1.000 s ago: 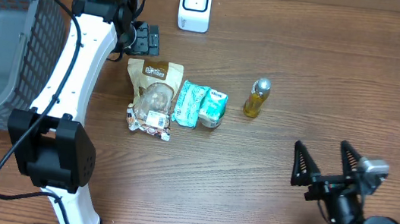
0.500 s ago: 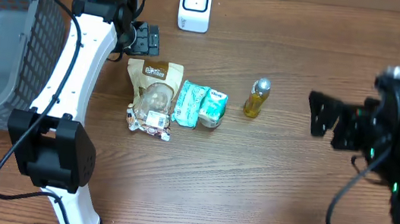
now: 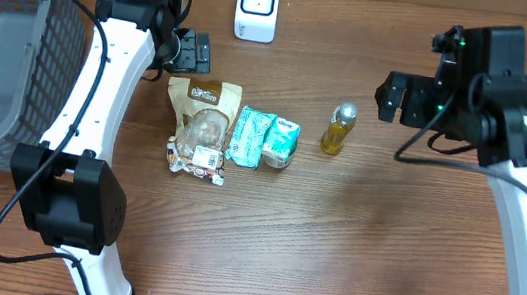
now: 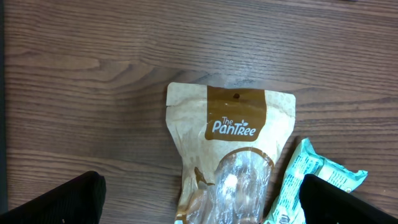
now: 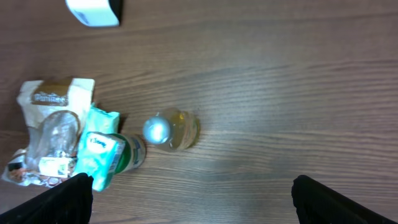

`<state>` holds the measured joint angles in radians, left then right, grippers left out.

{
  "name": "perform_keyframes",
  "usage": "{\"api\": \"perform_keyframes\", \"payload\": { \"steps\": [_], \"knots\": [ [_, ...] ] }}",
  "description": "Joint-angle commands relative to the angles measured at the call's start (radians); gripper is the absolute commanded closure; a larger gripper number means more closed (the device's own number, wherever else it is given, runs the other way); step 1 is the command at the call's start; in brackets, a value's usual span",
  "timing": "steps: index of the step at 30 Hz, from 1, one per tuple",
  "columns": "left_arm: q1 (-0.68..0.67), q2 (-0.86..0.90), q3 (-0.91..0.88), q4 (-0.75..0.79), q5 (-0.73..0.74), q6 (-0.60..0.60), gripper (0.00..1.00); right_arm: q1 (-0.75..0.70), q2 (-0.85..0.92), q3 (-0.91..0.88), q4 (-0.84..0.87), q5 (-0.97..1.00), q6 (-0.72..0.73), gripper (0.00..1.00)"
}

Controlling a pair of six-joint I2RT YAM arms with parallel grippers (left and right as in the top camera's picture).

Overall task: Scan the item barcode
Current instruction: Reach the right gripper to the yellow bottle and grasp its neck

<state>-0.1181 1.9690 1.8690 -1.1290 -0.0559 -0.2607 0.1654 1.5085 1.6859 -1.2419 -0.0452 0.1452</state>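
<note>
Right gripper (image 3: 386, 99) moved far, now right of bottle (image 3: 338, 129), jaws wide, empty | left gripper (image 3: 201, 54) wide, above pouch (image 3: 202, 125) | step: approach | next: likely grasp bottle, present barcode to scanner (image 3: 257, 8)

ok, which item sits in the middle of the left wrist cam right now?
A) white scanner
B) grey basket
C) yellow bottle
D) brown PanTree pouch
D: the brown PanTree pouch fills the centre of the left wrist view, lying flat on the wood, with only a corner of the teal packet showing at its lower right.
</note>
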Motion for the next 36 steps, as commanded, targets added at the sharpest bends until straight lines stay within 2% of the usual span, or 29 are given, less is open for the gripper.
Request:
{"api": "perform_keyframes", "payload": {
  "steps": [1,11,17,26,36],
  "knots": [
    [-0.006,-0.014,0.013,0.003,0.001,-0.016,0.00,0.003,0.035,0.023,0.008,-0.001,0.039,0.00],
    [-0.006,-0.014,0.013,0.003,0.001,-0.016,0.00,0.003,0.128,0.022,0.036,0.003,0.201,0.00],
    [-0.006,-0.014,0.013,0.003,0.001,-0.016,0.00,0.016,0.185,0.022,0.039,0.003,0.200,0.00],
    [-0.008,-0.014,0.013,0.004,0.001,-0.016,0.00,0.117,0.296,0.022,0.060,0.079,0.230,0.00],
    [-0.007,-0.014,0.013,0.004,0.001,-0.016,0.00,0.166,0.323,-0.014,0.083,0.142,0.259,0.00]
  ]
}}
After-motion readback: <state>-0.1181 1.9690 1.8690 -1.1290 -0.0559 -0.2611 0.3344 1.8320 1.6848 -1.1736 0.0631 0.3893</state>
